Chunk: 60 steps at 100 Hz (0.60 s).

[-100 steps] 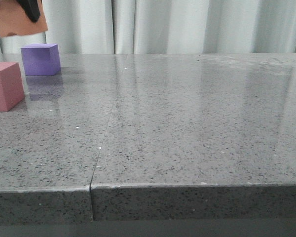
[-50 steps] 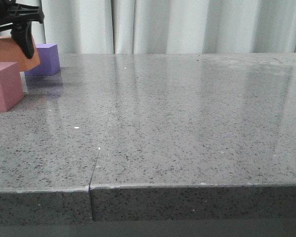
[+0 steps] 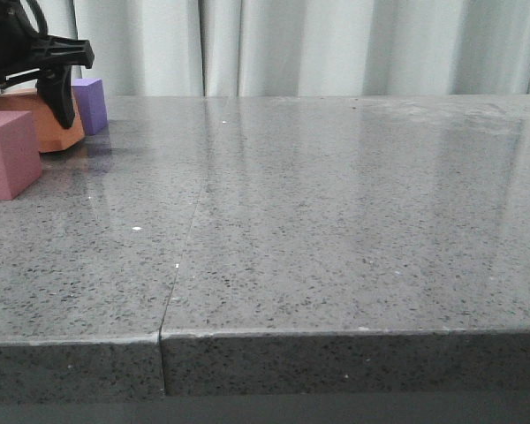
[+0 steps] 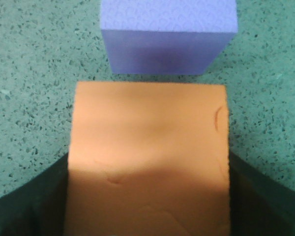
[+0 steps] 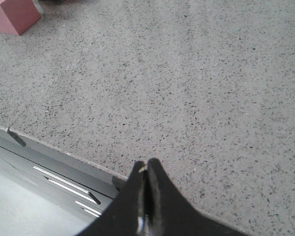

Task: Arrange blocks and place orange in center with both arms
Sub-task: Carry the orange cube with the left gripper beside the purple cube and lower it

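Observation:
My left gripper (image 3: 44, 88) is shut on the orange cube (image 3: 35, 119), which sits low at the table's far left, between the pink-red cube (image 3: 7, 152) in front and the purple cube (image 3: 90, 103) behind. In the left wrist view the orange cube (image 4: 150, 157) fills the space between my dark fingers (image 4: 34, 196), with the purple cube (image 4: 167, 37) just beyond it and a thin gap between. My right gripper (image 5: 146, 169) is shut and empty over the table's near edge. The pink-red cube (image 5: 14, 14) shows far off in that view.
The grey speckled table (image 3: 336, 203) has a seam (image 3: 181, 256) running from its front edge toward the back. White curtains (image 3: 336, 44) hang behind. The table's front edge (image 5: 64, 150) and a metal frame below it show in the right wrist view.
My left gripper has come down with the orange cube from above the purple cube to table level, between the pink-red and purple cubes. The right arm has not visibly moved.

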Motion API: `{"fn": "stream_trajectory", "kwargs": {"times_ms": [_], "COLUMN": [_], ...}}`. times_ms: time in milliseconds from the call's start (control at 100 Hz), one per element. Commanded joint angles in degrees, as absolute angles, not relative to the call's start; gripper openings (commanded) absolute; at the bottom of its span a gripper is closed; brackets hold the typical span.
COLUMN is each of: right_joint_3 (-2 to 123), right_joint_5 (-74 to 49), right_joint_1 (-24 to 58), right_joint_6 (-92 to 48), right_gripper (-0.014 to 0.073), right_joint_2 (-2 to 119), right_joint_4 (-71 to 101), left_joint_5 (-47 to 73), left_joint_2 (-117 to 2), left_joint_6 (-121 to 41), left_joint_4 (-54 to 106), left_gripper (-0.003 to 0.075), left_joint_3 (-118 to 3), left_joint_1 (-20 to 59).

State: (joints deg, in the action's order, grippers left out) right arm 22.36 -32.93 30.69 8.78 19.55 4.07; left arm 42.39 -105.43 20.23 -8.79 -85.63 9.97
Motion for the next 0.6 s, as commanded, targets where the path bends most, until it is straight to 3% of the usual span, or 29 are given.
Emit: {"fn": "stream_trajectory", "kwargs": {"times_ms": [0, 110, 300, 590], "right_joint_3": [23.7, 23.7, 23.7, 23.7], "right_joint_5": [-29.1, -29.1, -29.1, -29.1], "right_joint_1": [30.7, 30.7, 30.7, 30.7], "right_joint_6": [8.3, 8.3, 8.3, 8.3], "right_gripper": [-0.0069, -0.0069, -0.0069, -0.0069], "right_joint_2": [19.9, 19.9, 19.9, 19.9], "right_joint_4": [3.7, 3.7, 3.7, 3.7], "left_joint_5": [40.3, 40.6, 40.8, 40.8], "left_joint_2": [-102.7, -102.7, -102.7, -101.9], "left_joint_6": [20.9, 20.9, 20.1, 20.1], "left_joint_4": [-8.5, -8.5, -8.5, -8.5], "left_gripper": [0.04, 0.0422, 0.0552, 0.0558], "left_joint_3": [-87.2, -87.2, -87.2, -87.2], "left_joint_1": [10.3, 10.3, 10.3, 10.6]}}
